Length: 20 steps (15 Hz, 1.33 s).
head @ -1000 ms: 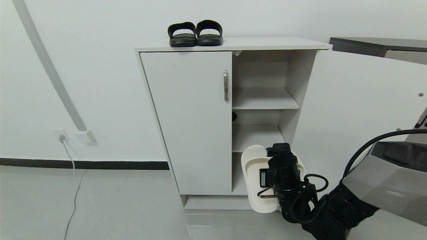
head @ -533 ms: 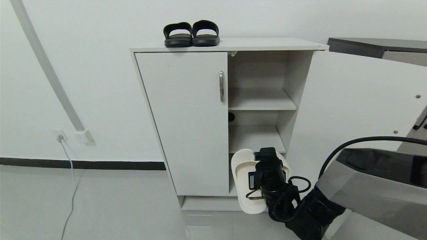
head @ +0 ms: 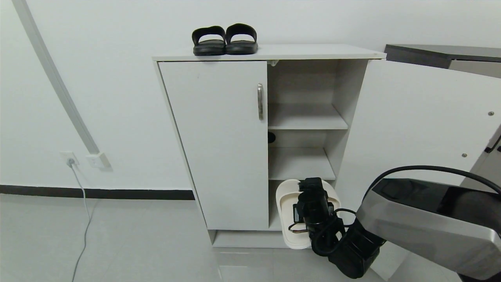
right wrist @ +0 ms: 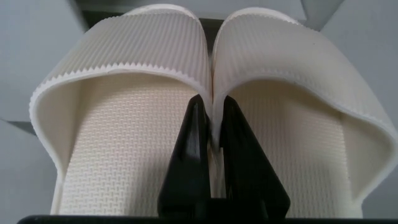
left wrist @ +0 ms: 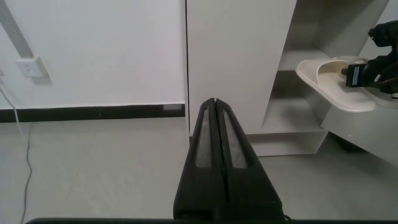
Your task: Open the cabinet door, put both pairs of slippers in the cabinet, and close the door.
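Note:
A pair of white slippers (head: 287, 207) hangs at the mouth of the cabinet's bottom compartment, toes pointing in. My right gripper (head: 309, 186) is shut on the slippers' inner edges (right wrist: 211, 118), pinching the two together. The same white slippers (left wrist: 336, 78) show from the side in the left wrist view. A pair of black slippers (head: 224, 39) sits on top of the white cabinet (head: 274, 51). The cabinet's right door (head: 411, 121) stands wide open; its left door (head: 219, 145) is closed. My left gripper (left wrist: 213, 106) is shut on nothing, held level in front of the cabinet.
Two bare shelves (head: 305, 119) lie above the bottom compartment. A wall socket with a cable (head: 72, 162) is on the left wall. A grey unit (head: 442, 53) stands behind the open door. Grey floor (head: 117, 243) spreads in front.
My right gripper has carried the white slippers forward and slightly down, deeper into the bottom compartment's opening. The camera shifted a little right at first.

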{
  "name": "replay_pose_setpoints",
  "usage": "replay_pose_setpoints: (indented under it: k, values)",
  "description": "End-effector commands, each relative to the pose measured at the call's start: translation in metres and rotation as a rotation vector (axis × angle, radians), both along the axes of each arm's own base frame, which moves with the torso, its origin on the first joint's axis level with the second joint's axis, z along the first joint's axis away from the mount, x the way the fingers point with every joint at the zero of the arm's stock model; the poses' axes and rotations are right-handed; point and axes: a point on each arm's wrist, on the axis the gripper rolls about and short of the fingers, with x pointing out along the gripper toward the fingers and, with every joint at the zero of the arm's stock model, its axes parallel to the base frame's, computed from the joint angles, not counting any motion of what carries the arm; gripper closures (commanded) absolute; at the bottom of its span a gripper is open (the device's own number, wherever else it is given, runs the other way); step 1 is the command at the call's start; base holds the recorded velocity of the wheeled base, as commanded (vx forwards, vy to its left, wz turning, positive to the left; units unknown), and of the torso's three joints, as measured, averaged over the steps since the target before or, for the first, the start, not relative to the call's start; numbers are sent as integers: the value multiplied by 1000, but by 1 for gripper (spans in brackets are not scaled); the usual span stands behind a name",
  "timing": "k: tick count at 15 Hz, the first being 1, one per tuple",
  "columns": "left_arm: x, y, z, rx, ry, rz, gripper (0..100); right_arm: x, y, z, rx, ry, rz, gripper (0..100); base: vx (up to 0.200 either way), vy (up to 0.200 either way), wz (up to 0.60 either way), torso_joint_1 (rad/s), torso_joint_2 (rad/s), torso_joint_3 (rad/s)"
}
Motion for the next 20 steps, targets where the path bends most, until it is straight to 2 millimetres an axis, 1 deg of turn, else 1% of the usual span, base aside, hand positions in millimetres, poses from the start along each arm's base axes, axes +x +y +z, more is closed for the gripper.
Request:
replay_pose_setpoints:
  k: [1,6,8,9,10,11,12,13,20]
  values:
    - [0,0,0,0,3,0,100,3,-2,-4,-5,5,-8,100,0,0,0,0,0,0]
    - [0,0,0,-2,3,-2,100,6,-6,-2,-4,2,-20,100,0,0,0,1,0,-141]
    - [0,0,0,-2,3,0,100,7,-6,2,21,-32,-24,100,0,0,0,7,0,-198]
    - [0,0,0,-3,3,0,100,8,-5,9,33,-92,-17,100,0,0,0,-2,-2,-154]
    - [0,0,0,-3,3,0,100,8,-6,9,28,-109,-14,100,0,0,0,2,2,-95]
    - [0,0,0,-3,3,1,100,6,-6,9,12,-165,-1,100,0,0,0,2,2,-51]
    - [0,0,0,-5,3,1,100,9,-8,5,-4,-184,-4,100,0,0,0,0,0,0]
    - [0,0,0,-5,3,1,100,10,-9,5,-2,-195,-4,100,0,0,0,0,0,0]
    - [0,0,0,-2,3,1,100,11,-9,6,4,-198,-1,100,0,0,0,0,0,0]
